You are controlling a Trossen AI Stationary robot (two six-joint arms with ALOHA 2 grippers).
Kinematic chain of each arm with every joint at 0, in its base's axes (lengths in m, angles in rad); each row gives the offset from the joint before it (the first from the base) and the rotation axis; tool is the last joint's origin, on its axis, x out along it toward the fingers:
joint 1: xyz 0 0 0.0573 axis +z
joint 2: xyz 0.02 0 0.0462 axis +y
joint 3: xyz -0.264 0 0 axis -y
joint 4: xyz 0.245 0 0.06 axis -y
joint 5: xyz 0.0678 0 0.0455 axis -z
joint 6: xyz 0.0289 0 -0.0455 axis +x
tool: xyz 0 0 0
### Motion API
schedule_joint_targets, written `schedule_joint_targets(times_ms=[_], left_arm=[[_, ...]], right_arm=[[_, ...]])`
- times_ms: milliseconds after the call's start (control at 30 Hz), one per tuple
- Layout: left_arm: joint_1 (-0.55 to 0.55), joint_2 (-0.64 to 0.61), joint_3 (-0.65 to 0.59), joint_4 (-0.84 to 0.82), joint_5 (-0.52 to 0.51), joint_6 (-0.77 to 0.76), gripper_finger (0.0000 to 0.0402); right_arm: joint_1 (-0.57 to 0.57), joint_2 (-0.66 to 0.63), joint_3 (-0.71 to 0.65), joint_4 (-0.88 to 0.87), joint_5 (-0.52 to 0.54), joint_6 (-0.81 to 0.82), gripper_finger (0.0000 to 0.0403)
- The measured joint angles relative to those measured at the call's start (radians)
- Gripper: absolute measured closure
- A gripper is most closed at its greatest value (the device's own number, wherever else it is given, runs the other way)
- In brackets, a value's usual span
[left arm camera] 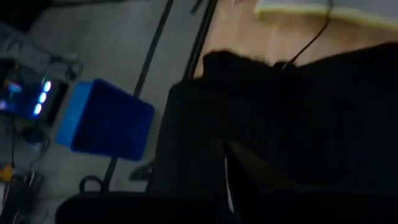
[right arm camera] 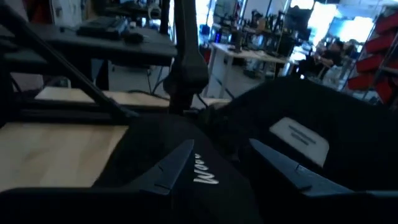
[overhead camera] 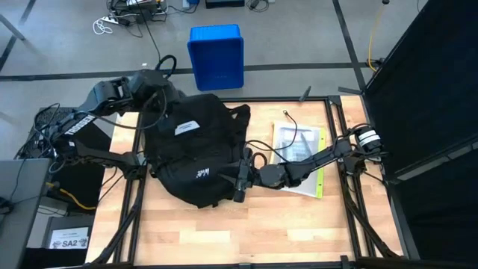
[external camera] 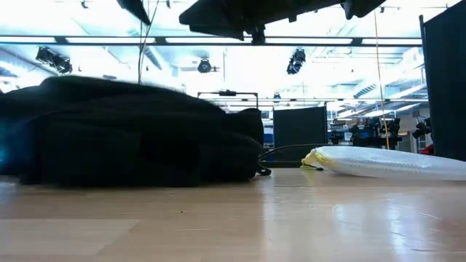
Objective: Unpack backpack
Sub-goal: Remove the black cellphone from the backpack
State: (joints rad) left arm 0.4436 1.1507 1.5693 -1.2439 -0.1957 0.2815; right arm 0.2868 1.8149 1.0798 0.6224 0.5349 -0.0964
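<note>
Here the backpack point(overhead camera: 190, 153) lies flat, blue bin point(overhead camera: 216, 56) on the floor beyond.

Backpack point(overhead camera: 194, 153) blocks table centre; plastic-wrapped booklet point(overhead camera: 297, 157) beside it; near table edge point(overhead camera: 224, 239) free.

We see the black backpack point(overhead camera: 190, 153) lying flat on the wooden table, white label up, small white lettering near its front edge.
</note>
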Motion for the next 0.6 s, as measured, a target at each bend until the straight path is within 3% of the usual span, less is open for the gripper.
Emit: schedule_joint_targets(times_ms=[167, 433, 600], left_arm=[[0.077, 0.048, -0.095, 0.026, 0.006, 0.013, 0.0361], [0.265, 0.217, -0.142, 0.097, -0.041, 0.121, 0.022], [0.333, 0.297, -0.141, 0.099, 0.012, 0.155, 0.015]], right_arm=[[0.002, 0.0, 0.0, -0.003, 0.0, 0.017, 0.0281], [0.002, 0.0, 0.0, -0.023, -0.001, 0.023, 0.0276], [-0.004, 0.0, 0.0, -0.063, -0.004, 0.023, 0.027]])
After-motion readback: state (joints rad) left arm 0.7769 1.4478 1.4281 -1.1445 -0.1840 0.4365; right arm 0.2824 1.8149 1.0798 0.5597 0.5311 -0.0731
